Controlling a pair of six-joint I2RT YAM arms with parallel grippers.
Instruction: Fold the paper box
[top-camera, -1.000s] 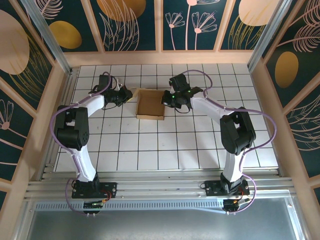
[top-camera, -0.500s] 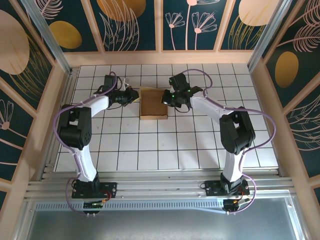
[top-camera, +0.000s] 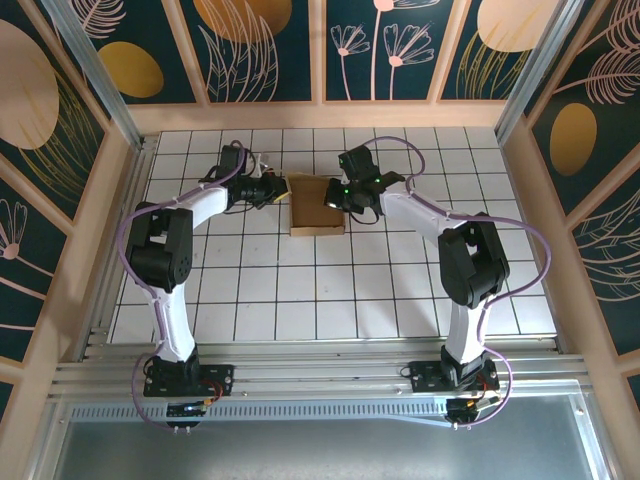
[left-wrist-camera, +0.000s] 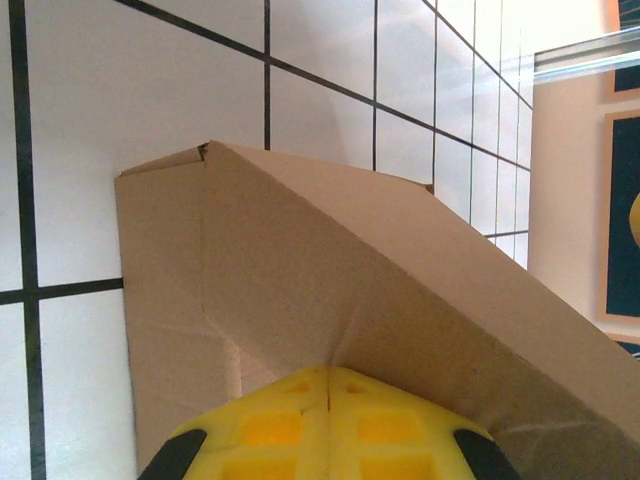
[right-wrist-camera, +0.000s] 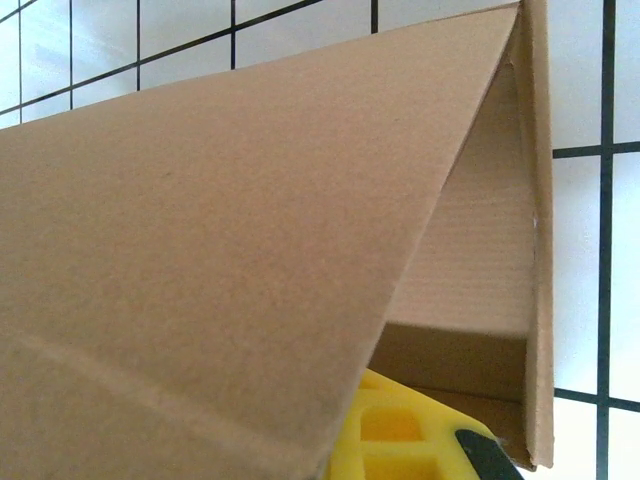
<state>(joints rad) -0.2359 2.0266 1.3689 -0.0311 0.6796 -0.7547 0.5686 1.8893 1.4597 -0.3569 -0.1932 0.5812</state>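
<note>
We saw the paper box, plain brown cardboard, shallow, open-topped, walls raised, far centre of the tiled table.

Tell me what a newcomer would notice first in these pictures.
A plain brown cardboard box sits open on the far middle of the white gridded table. The left gripper is at its left wall and the right gripper at its right wall. Around the table, dark wall panels painted with gold discs and pink leaves stand out.

paper box on the table, left hand at its left, right hand at its right
</note>
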